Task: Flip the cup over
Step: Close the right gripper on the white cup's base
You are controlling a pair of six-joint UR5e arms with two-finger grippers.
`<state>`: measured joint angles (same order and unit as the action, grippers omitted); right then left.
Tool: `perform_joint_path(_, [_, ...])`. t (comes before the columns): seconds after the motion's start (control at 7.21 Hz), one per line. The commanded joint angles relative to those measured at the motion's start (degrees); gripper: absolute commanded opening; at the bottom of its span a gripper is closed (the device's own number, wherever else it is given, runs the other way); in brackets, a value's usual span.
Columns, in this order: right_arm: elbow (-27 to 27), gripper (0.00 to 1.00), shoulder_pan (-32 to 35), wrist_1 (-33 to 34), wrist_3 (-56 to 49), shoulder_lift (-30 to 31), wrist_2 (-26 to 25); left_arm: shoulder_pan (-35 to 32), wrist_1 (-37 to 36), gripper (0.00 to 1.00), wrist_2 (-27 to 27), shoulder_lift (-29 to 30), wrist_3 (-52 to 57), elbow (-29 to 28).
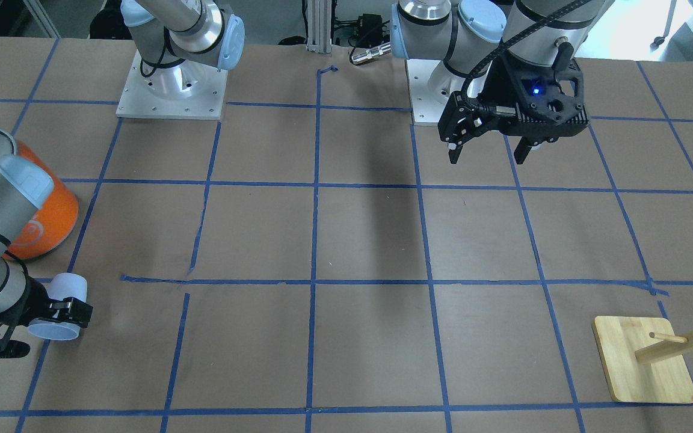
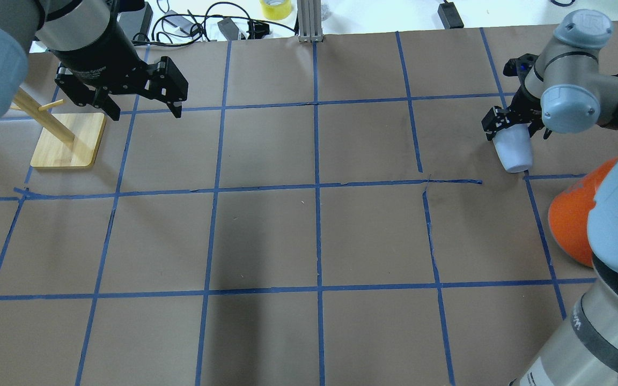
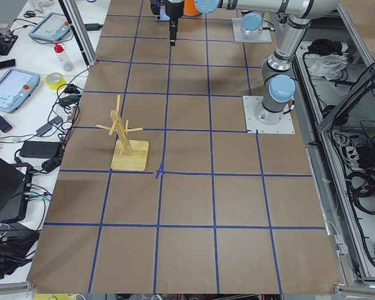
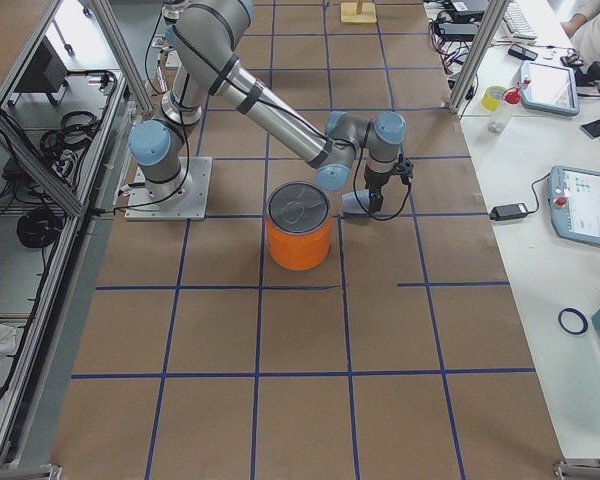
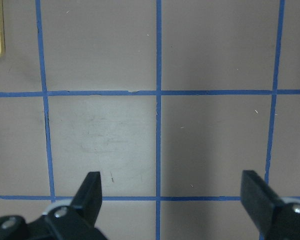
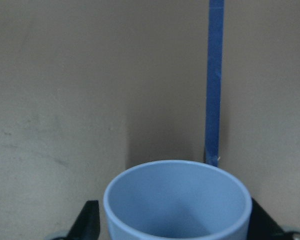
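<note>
Right gripper: open around the cup and starting to close, with one finger at each side of the rim. The wrist view looks straight into the open mouth.
Cup: pale blue tumbler, at the table's right side, toward the far edge. It is tilted, with the mouth toward the wrist and the closed base toward the robot. Whether the base touches the table cannot be told.
Orange can: upright, with a silver lid. It stands on the near side of the cup, close by but apart from it.
Left gripper: jaws wide apart, holding nothing, hanging above the table's far left.
Wooden peg rack: just left of the left gripper, untouched.
Table: brown paper marked with a blue tape grid.
Step in hand: judged to be the grasp, with the cup between the jaws but not yet gripped.
Next move calls for: closing the jaws on the cup, then a wrist roll to bring the cup fully over, then a descent until it sits flat, then release. The can is near enough that the swing should be kept tight.
</note>
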<state>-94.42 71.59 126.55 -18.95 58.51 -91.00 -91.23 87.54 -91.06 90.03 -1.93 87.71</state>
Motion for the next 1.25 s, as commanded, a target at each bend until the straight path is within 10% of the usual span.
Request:
perform_joint_path(0.0, [-0.1,0.86,-0.1,0.0,0.1,-0.3,0.2,0.0,0.0,1.00,0.0,0.1,0.0,0.0])
perform_joint_path(1.11, [-1.0,0.05,-0.1,-2.3,-5.2,1.1,-0.4,0.0,0.0,1.00,0.0,0.0,0.0,0.0])
